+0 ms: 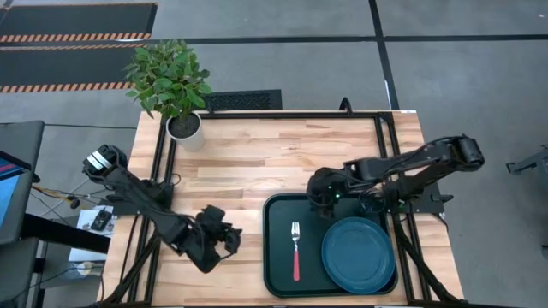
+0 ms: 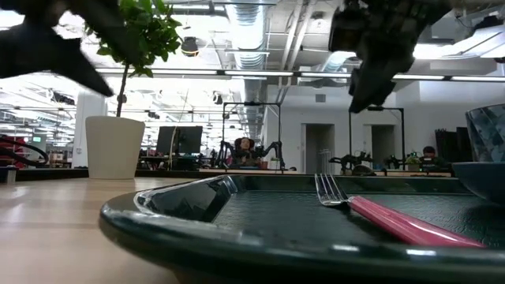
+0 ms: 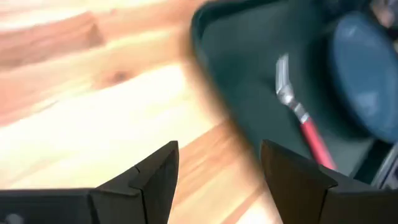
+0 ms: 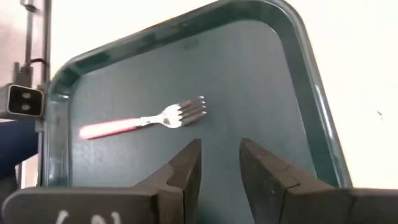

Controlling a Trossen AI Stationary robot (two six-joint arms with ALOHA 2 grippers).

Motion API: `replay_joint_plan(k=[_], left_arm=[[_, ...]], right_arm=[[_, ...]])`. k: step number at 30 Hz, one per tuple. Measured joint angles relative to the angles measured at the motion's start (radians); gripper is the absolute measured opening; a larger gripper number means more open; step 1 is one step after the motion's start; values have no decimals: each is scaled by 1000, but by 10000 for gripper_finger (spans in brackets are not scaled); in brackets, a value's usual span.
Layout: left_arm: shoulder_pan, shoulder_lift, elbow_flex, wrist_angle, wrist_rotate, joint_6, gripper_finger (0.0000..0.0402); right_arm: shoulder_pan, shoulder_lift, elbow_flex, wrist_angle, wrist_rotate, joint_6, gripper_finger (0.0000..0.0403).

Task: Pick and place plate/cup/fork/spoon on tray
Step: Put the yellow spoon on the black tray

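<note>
The wooden table [image 1: 257, 162] takes up most of what I can see, pale butcher-block planks in a black frame. On its right half, toward the near edge, lies the dark green tray [image 1: 278, 257], the biggest thing on it. The teal-blue plate [image 1: 358, 254] sits inside the tray on its right side, reaching to the tray's right rim. Over at the table's far left corner stands a leafy potted plant [image 1: 169, 79] in a white pot, well apart from everything else.

The left arm rests low over the bare wood left of the tray, its left gripper [image 1: 229, 241] pointed toward the tray with fingers half open and nothing between them. The right arm reaches in from the right side, and the right gripper [image 1: 322, 195] hangs above the tray's far edge, clear of its floor. Its wrist camera shows the two fingers [image 4: 186, 171] partly open with a narrow gap, holding nothing.

The fork [image 1: 295, 248] lies flat on the tray floor just left of the plate, red handle toward the near edge and silver tines pointing to the far side. I cannot spot the cup or spoon anywhere from here.
</note>
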Motion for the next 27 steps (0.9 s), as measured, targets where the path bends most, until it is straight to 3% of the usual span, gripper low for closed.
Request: replay_joint_plan(k=[6, 11, 19, 27], left_arm=[[-66, 0, 0, -88, 197, 201, 212], [-91, 20, 0, -129, 291, 386, 212], [-91, 197, 0, -56, 574, 717, 212], [-103, 287, 39, -102, 512, 734, 212]], right_arm=[[46, -4, 0, 3, 6, 2, 133], [75, 16, 0, 8, 10, 10, 132], [102, 32, -2, 12, 13, 43, 132], [106, 31, 0, 14, 13, 55, 132]])
